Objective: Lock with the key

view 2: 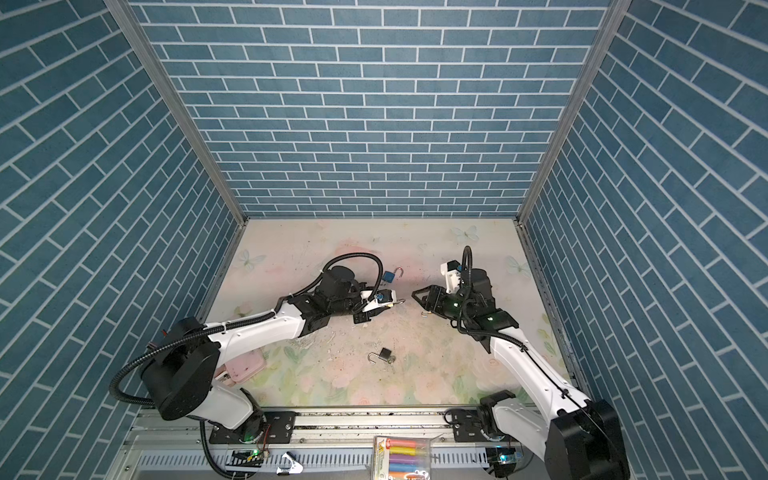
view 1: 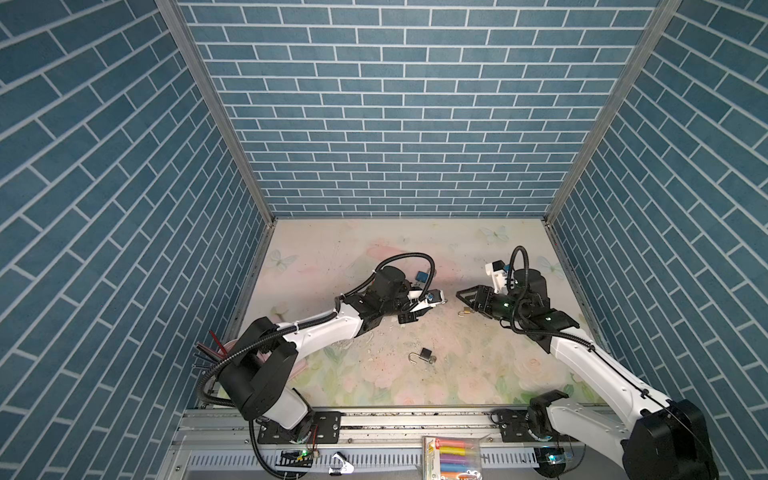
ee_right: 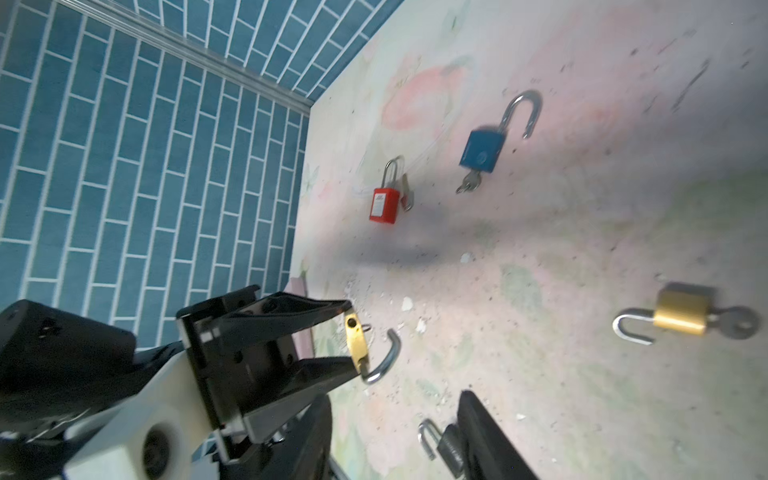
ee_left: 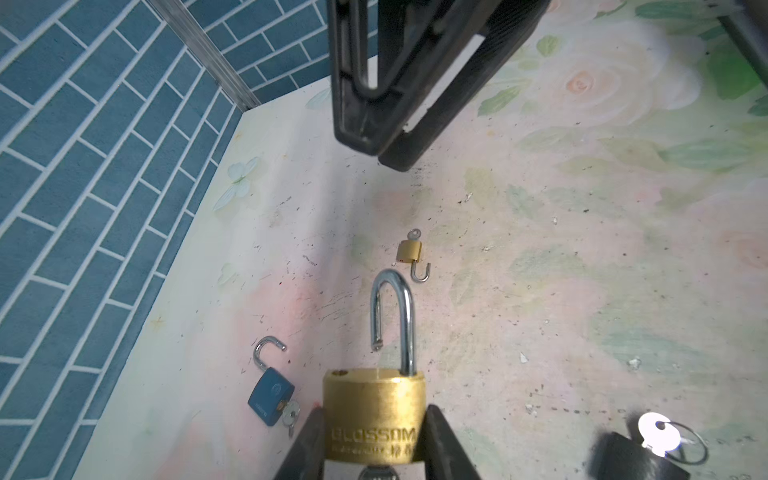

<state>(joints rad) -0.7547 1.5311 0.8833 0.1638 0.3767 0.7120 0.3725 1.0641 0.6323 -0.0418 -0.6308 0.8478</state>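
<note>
Brass padlock (ee_left: 374, 399) clamped in left tool (ee_left: 374, 419) above bench (ee_left: 582, 291), shackle (ee_left: 392, 316) open, key (ee_left: 376, 473) apparently in its base. Right tool (ee_right: 397, 397) faces the shackle, jaws apart, empty. Best push shackle squarely into its hole while left holds firm, then turn key

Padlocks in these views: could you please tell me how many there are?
5: large brass padlock in the jaws of the left gripper; on the table, small brass padlock, blue padlock, red padlock, dark padlock. The arms may hide more.
</note>
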